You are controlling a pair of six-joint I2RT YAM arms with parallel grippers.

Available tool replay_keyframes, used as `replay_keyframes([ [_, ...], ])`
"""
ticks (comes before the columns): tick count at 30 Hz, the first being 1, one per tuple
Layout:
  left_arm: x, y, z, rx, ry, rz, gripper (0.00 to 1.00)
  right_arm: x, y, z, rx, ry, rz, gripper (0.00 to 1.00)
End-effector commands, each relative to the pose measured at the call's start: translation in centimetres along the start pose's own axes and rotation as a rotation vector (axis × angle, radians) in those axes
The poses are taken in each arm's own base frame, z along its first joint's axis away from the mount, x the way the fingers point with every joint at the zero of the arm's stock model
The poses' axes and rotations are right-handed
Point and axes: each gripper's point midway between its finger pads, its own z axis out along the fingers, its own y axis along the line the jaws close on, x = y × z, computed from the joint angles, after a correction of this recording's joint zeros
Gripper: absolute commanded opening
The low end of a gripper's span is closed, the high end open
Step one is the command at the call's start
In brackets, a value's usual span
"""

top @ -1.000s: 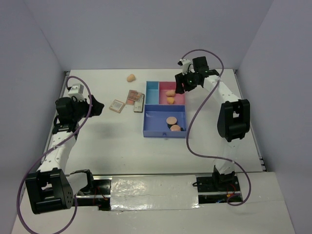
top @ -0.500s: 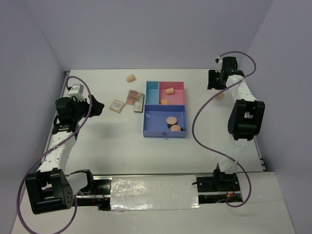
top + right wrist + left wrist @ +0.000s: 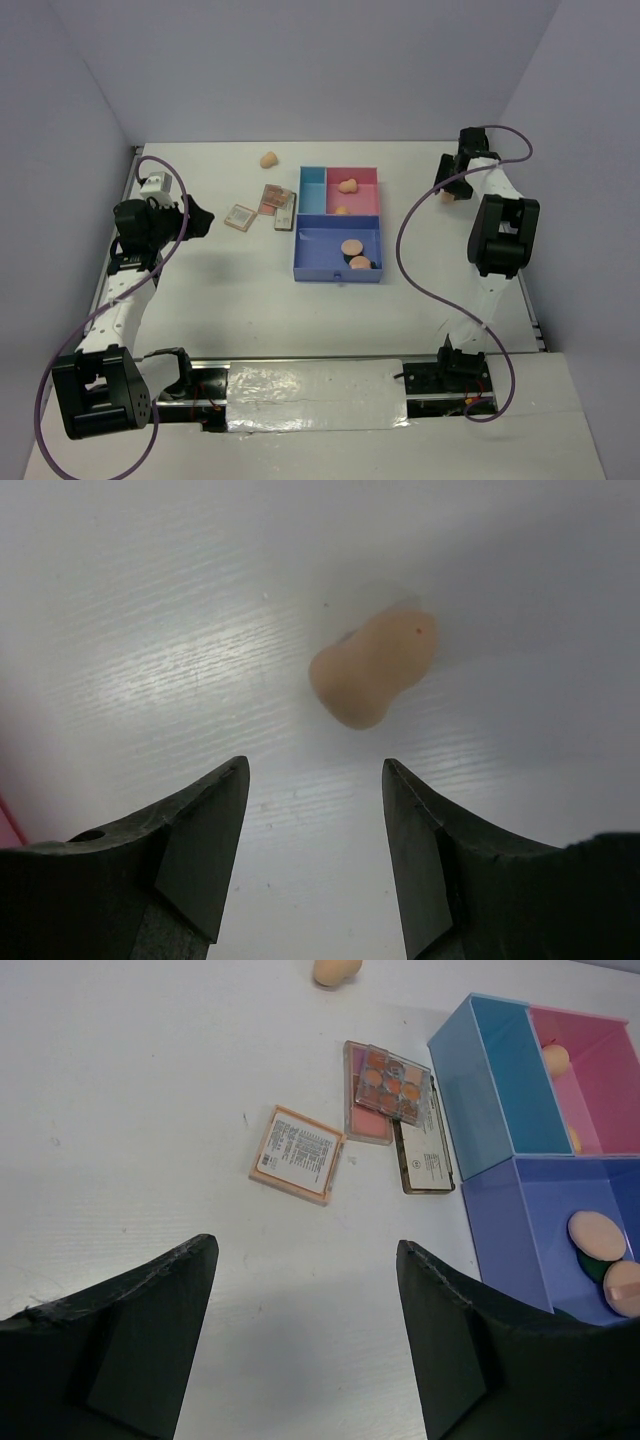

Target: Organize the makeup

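White counter [image 3: 150,600], far right side: right jaws apart and empty above a loose peach sponge [image 3: 372,680].

The sponge lies on its side just ahead of the jaws' tips, off-centre toward the right-hand one, and nothing touches it. Centre the gap over its narrow waist before you descend, so that one tip does not nudge it aside. It looks like soft foam, so close gently and only until it holds. The pink compartment [image 3: 366,172] of the tray [image 3: 338,275], well off to the left of these jaws, already holds a sponge and is probably where it goes. Left jaws are apart and empty, with the palettes [image 3: 388,1080] ahead of them.
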Motion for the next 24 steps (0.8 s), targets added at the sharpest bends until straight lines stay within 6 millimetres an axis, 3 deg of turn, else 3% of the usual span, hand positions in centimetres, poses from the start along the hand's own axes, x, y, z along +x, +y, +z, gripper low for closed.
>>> replay_keyframes([
  [1,-1.0,-0.5,0.0,0.032,-0.040,0.035,0.84,-2.7,-1.0,0.5,0.058,-0.083,0.047,0.63],
  [15,-0.5,-0.2,0.3,0.027,-0.021,0.026,0.84,-3.3,-2.5,3.4,0.147,-0.072,0.045,0.61],
  [19,-0.4,-0.2,0.4,0.028,-0.018,0.025,0.84,-2.8,-2.8,3.9,0.153,-0.059,0.044,0.45],
  [24,-0.5,-0.2,0.4,0.026,-0.018,0.025,0.84,-2.1,-2.7,4.1,0.140,-0.039,0.033,0.36],
])
